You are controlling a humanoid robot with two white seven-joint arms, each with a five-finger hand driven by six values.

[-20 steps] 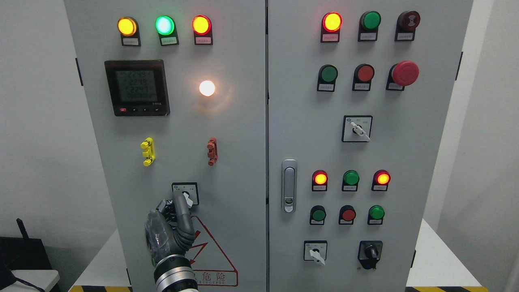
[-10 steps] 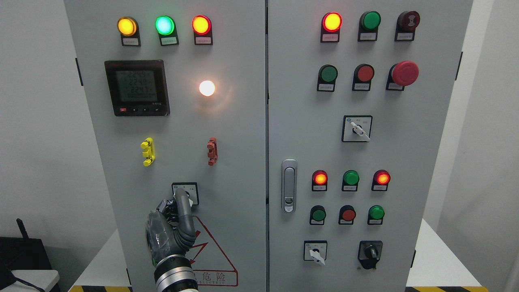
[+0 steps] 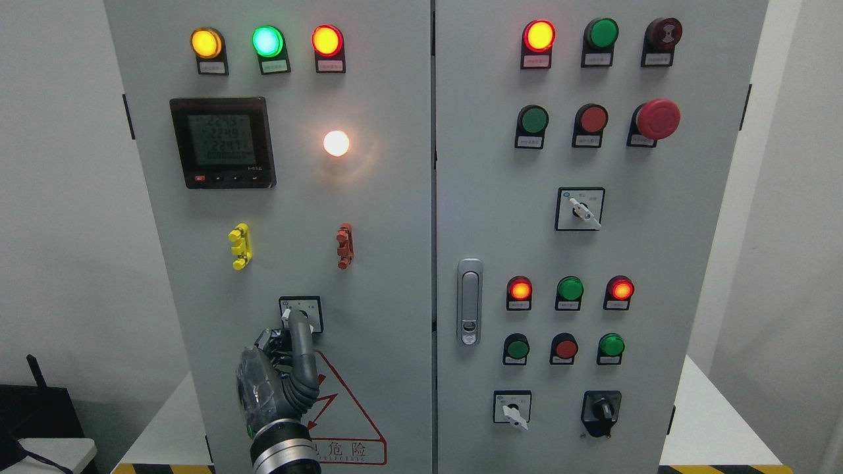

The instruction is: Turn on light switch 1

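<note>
left hand (image 3: 280,382): one finger extended onto light switch (image 3: 300,313), others curled (nothing grasped) | rotary switches: 4 | lit lamps: 7

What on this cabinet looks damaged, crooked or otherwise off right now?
Nothing stands out. The grey cabinet doors sit flush, the indicator lamps, the meter and the door latch look intact. The left hand has one finger extended onto the rotary switch, covering its knob.

One view only, from my head: straight-on, close to the grey cabinet (image 3: 395,217), both doors filling frame; top cut off.
</note>
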